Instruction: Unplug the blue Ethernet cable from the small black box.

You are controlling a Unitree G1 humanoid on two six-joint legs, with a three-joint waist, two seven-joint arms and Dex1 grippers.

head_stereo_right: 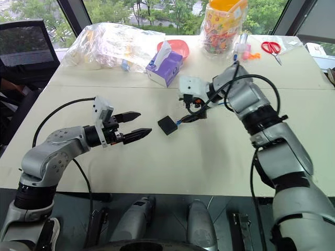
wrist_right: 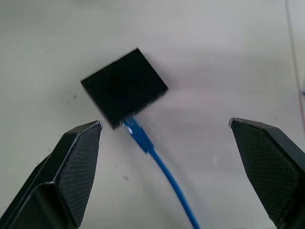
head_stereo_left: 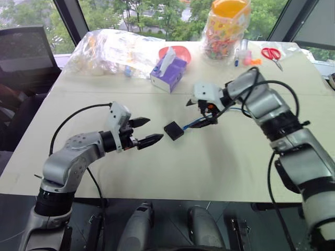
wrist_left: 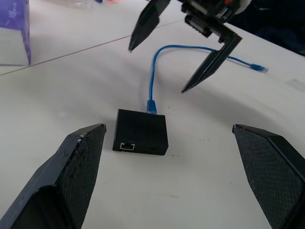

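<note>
While both grippers stand spread and hold nothing, the risks lie as follows:

Box: the small matte-black rectangular plastic box (head_stereo_left: 173,130) lies flat on the pale table (head_stereo_left: 220,167), just ahead of the left gripper (head_stereo_left: 146,131) and unrestrained.

Cable: the thin bright-blue Ethernet cable (wrist_left: 157,67) is plugged into the box's far face, below the right gripper (wrist_left: 183,52), whose fingers straddle its loop.

Drag risk: a pull on the cord would likely tow the light box along, the plug staying seated.

Latch risk: the clip, if unpressed, may resist.

Grip risk: the slim cord could slip between the fingers.
</note>
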